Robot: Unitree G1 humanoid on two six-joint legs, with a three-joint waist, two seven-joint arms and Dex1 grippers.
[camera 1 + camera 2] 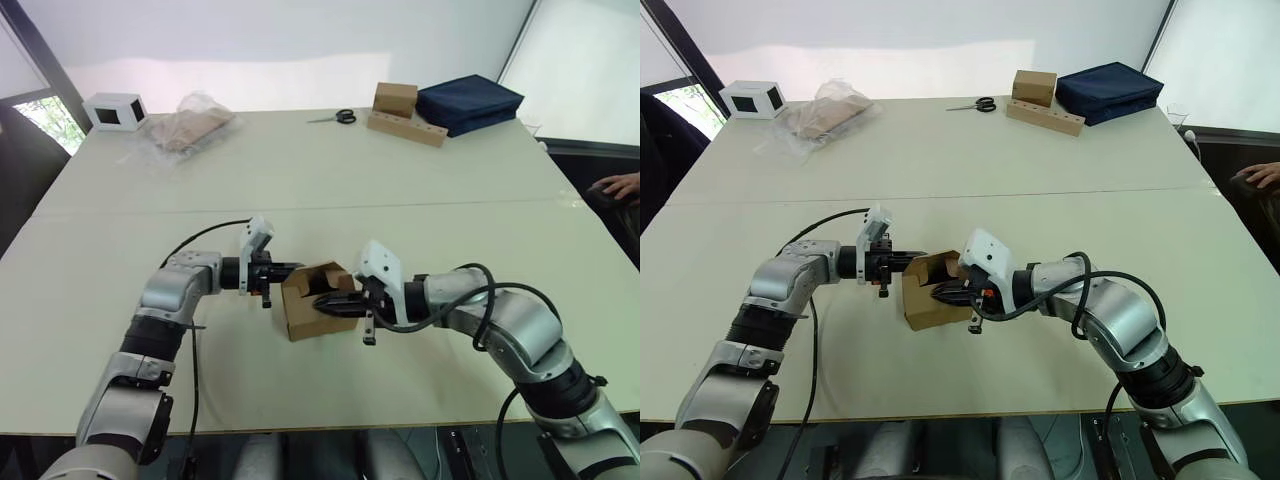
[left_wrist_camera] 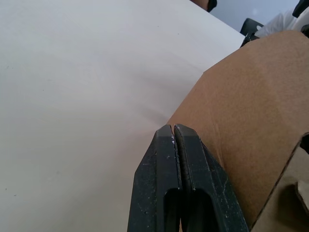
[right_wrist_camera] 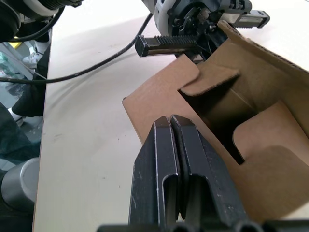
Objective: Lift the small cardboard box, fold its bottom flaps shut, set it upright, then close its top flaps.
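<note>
The small cardboard box is near the table's front middle, standing on end between my two grippers. Its open end faces up. The flaps of that end are partly folded inward; whether they are the bottom flaps or the top flaps I cannot tell. My right gripper is shut with nothing between its fingers, its tips against the flap panel at the open end. My left gripper is also shut and empty, its tips touching the box's opposite, upper left side.
At the table's far edge are a white box with dark windows, a crumpled plastic bag, scissors, a brown box on a long wooden block and a dark blue bag. A person's hand rests at the right.
</note>
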